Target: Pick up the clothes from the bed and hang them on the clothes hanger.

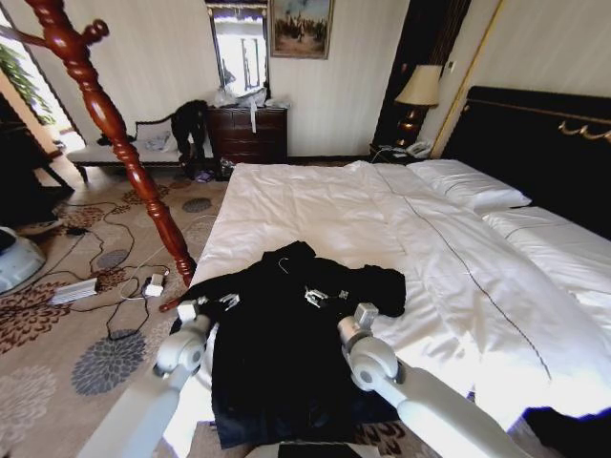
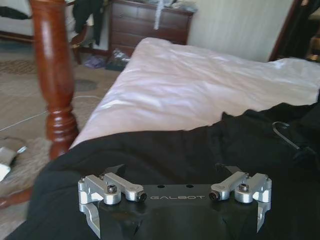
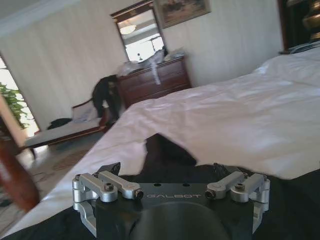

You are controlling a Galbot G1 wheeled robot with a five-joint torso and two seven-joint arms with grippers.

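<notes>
Left hand (image 1: 221,303): fingers apart, over the jacket (image 1: 286,353).
Right hand (image 1: 325,298): fingers apart, same.
Risk: the hanger (image 2: 286,134) lay tangled in fabric and could snag.

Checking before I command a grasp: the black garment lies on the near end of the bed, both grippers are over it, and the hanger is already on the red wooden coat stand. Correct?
Not quite. The hanger lies on the black garment on the bed, not on the coat stand; the left wrist view shows its hook. The left gripper and right gripper are over the garment as you say.

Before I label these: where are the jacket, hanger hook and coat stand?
jacket (image 1: 277,363), head view, middle of its body.
hanger hook (image 2: 282,129), left wrist view, its curved wire.
coat stand (image 1: 124,143), head view, turned shaft.
</notes>
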